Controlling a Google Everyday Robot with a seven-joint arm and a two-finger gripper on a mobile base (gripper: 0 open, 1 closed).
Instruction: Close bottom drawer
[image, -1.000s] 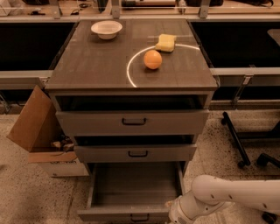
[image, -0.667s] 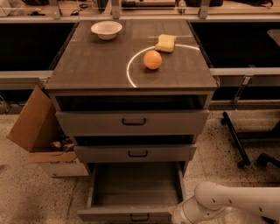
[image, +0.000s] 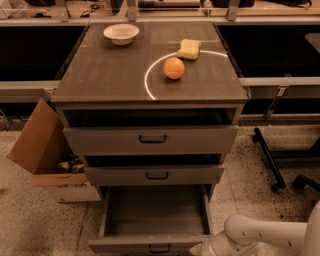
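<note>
Bottom drawer (image: 155, 217), smooth grey box, gapes; end effector (image: 198, 248) beside front, grip unclear.

You see a dim, warm-tinted scene lit from above. A bright arc of glare (image: 146, 80) curves across the cabinet top (image: 100, 70) toward its far right corner. Shadow fills the upper drawer gaps (image: 145, 117). The gripper (image: 201, 248) sits below the front right corner, palely lit.
</note>
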